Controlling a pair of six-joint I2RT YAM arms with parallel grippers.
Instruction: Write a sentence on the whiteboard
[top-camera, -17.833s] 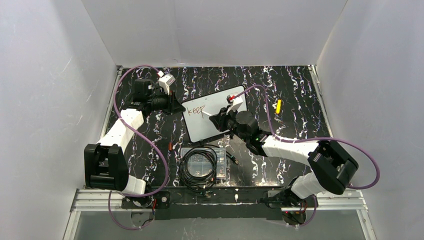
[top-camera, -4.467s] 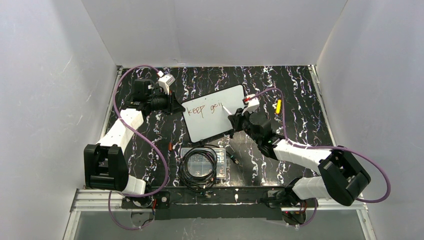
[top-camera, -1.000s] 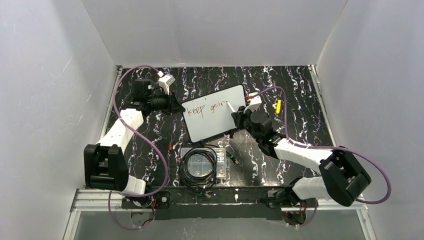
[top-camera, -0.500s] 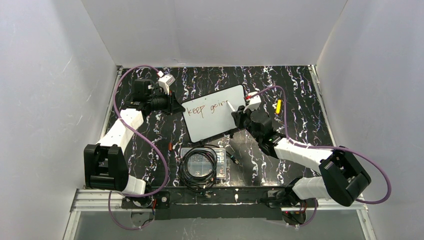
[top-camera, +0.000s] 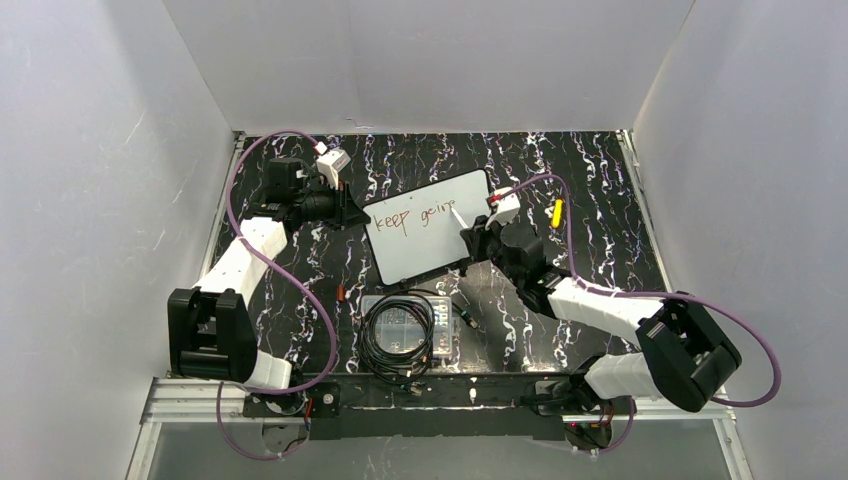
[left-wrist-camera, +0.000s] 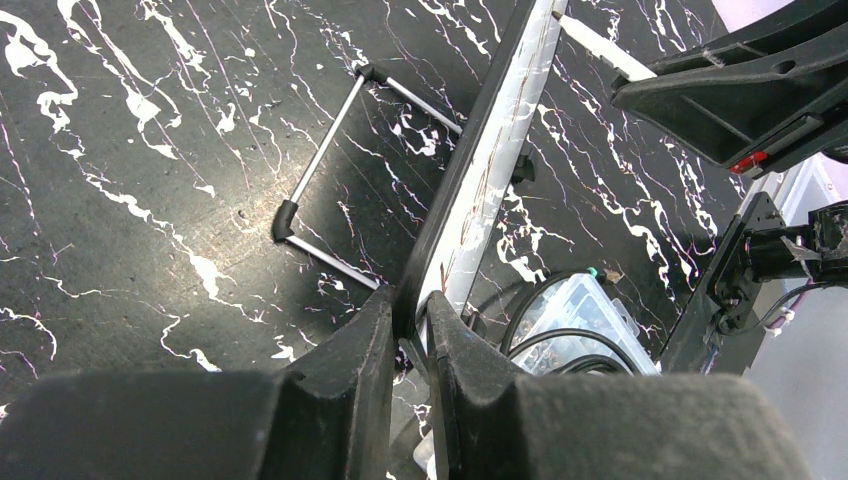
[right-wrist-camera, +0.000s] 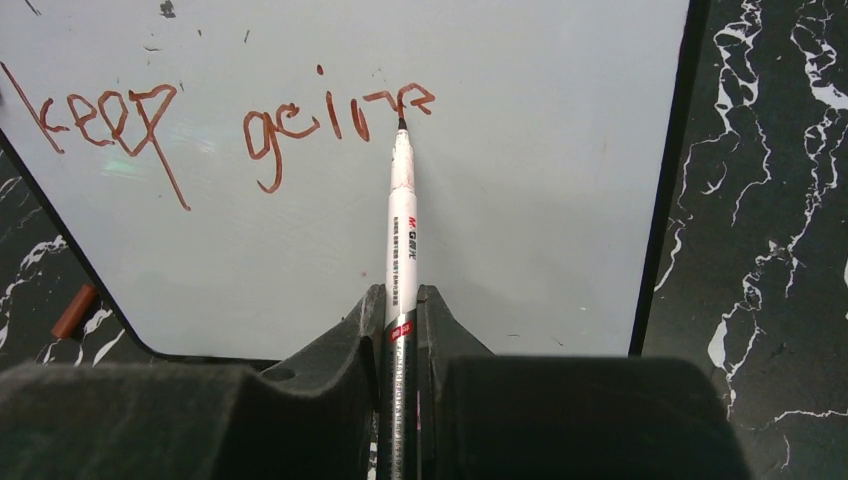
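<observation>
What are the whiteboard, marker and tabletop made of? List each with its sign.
Whiteboard: smooth white surface with faint sheen, thin black rim, probably plastic. Marker: glossy white printed barrel, likely plastic. Tabletop: black with white veins, marble-look, possibly laminate; cannot tell.

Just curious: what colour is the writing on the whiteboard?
Reddish-brown writing, clearest in the right wrist view.

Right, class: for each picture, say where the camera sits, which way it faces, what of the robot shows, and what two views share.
Top external: above and behind the bases, facing down at the table; left arm and right arm show, the whiteboard between them.
Left wrist: on the left arm, facing along the left claw, shut on the whiteboard's rim.
Right wrist: on the right arm, facing down the right claw and its marker onto the sentence.
Shared: all show the whiteboard.
</observation>
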